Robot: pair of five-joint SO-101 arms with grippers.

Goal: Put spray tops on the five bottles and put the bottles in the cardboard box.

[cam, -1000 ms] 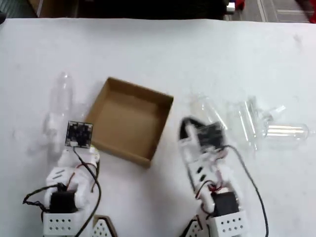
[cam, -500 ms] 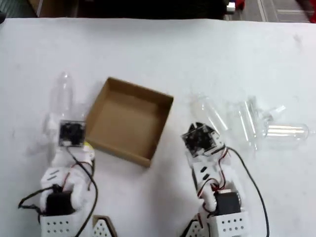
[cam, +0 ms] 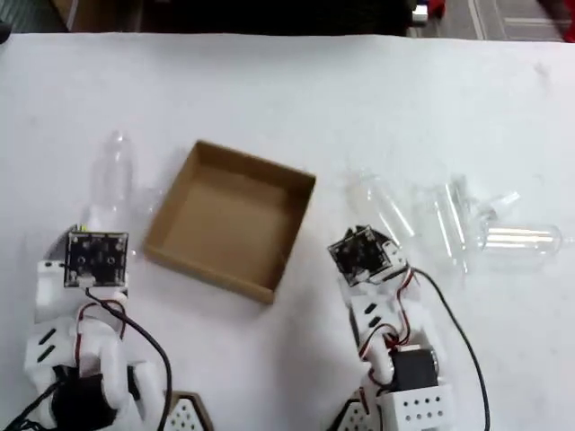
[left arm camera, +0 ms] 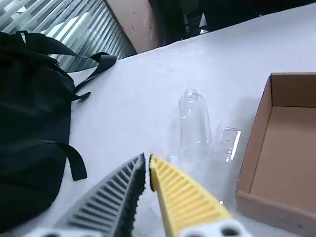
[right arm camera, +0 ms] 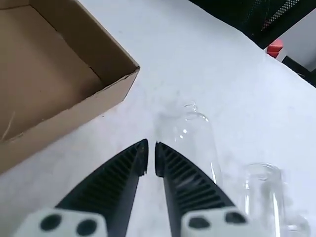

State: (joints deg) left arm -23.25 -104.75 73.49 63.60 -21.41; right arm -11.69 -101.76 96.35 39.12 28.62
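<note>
The open cardboard box (cam: 229, 215) sits mid-table with nothing in it. A clear bottle (cam: 110, 175) without a top lies to its left, beyond my left gripper (left arm camera: 147, 160), whose grey and yellow fingers are shut on nothing. That bottle (left arm camera: 193, 123) points its neck away, and a second clear piece (left arm camera: 226, 146) lies beside it toward the box (left arm camera: 284, 148). Right of the box lie several clear bottles (cam: 449, 224). My right gripper (right arm camera: 149, 148) is shut and empty, just short of the nearest one (right arm camera: 195, 133). What looks like a spray top (cam: 501, 203) lies among them.
A black bag (left arm camera: 29, 123) lies at the table's left edge. The left arm (cam: 90, 269) and the right arm (cam: 368, 269) stand near the front edge, either side of the box. The white table stretches bare behind the box.
The left arm has swung left and back, away from the box's front corner. The right arm pulled back slightly from the bottles, then held still.
</note>
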